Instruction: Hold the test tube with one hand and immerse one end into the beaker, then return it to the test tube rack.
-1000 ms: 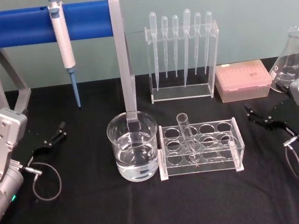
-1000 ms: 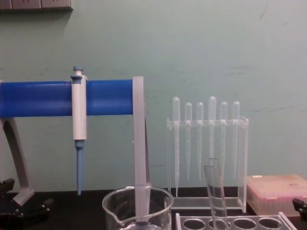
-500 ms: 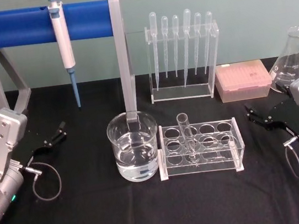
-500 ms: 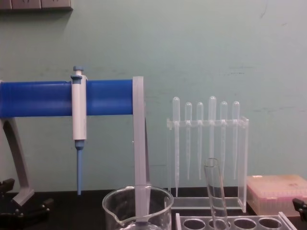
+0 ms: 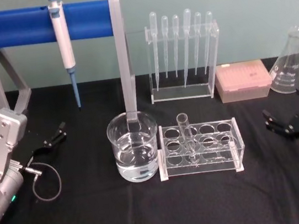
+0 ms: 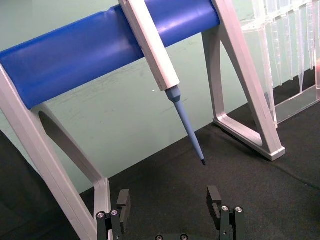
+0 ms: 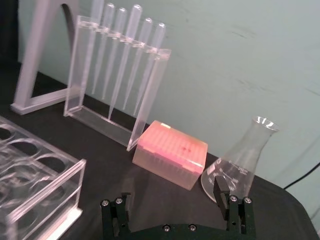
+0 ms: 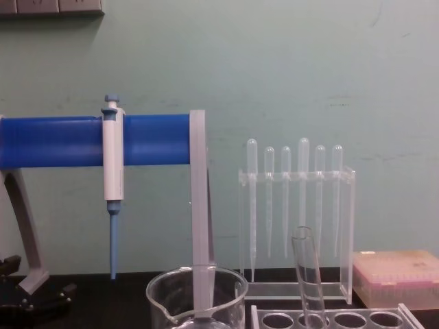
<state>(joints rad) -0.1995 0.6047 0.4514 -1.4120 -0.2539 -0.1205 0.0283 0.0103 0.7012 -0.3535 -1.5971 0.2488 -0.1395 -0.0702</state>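
Observation:
The test tube (image 5: pixel 185 133) stands upright, leaning slightly, in a clear rack (image 5: pixel 233 153) at the table's middle, and its top rises above the rack (image 8: pixel 306 271). The beaker (image 5: pixel 135 153), about half full of clear liquid, sits just left of the rack and also appears low in the chest view (image 8: pixel 197 296). My left gripper (image 5: pixel 54 135) rests open at the far left, well away from the beaker, its fingers (image 6: pixel 215 197) spread with nothing between them. My right gripper (image 5: pixel 284 110) is open and empty at the far right, apart from the rack, its fingers (image 7: pixel 220 189) wide apart.
A blue-barred stand (image 5: pixel 42 24) holding a pipettor (image 5: pixel 62 40) spans the back left, with one leg just behind the beaker. A clear holder of plastic pipettes (image 5: pixel 183 57), a pink tip box (image 5: pixel 243 80) and a conical flask (image 5: pixel 292 64) line the back right.
My right gripper has drawn away from the rack, to the right and nearer the table's front edge, and has left the chest view. The left arm, tube and beaker have not moved.

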